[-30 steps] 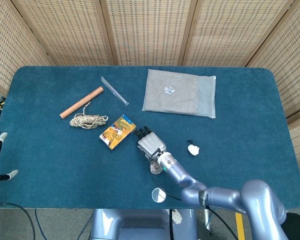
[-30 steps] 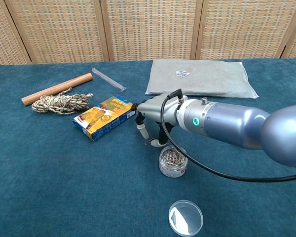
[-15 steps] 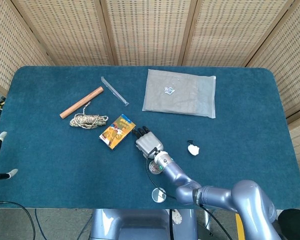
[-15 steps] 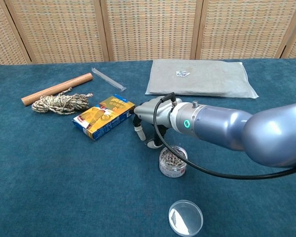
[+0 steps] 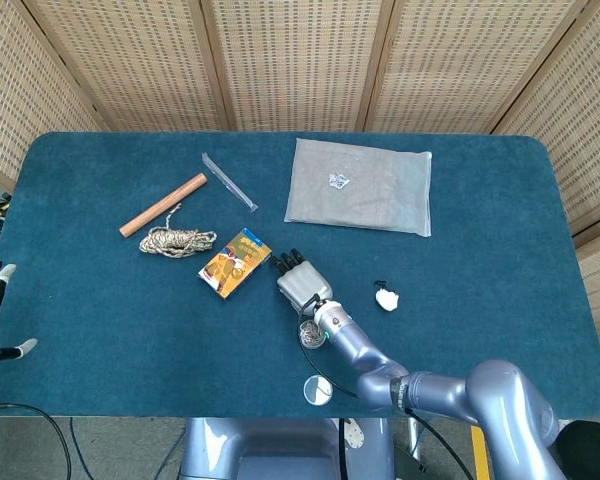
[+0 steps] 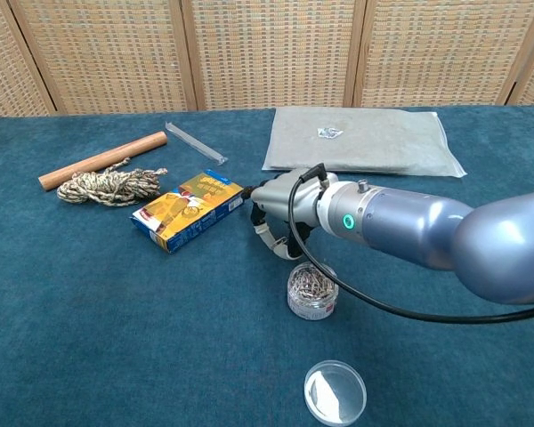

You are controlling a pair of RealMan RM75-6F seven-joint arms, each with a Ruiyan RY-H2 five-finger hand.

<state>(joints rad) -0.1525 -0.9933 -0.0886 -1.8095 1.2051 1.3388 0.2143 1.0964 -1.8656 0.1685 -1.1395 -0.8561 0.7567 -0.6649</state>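
A wooden dowel (image 5: pixel 163 204) lies beside a rope coil (image 5: pixel 177 240); a grey pouch (image 5: pixel 359 185) rests well apart; a white clip (image 5: pixel 386 297) sits alone.

Lighting even and bright from overhead in both views. Shadows soft and short. Mild glare on the arm (image 6: pixel 445 236) and lid (image 6: pixel 335 392). Focus sharp throughout; no motion blur. Slight edge distortion in the head view.

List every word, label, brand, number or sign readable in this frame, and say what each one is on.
Nothing can be read.
Yellow and blue box: printed picture and lettering on its top face, too blurred to read.
Grey flat bag: small dark print or contents near its upper middle, too small to tell.
Right hand: no lettering shows on it; a green lit dot on the wrist behind it, no text.
Jar of paper clips and round clear lid: no label visible.
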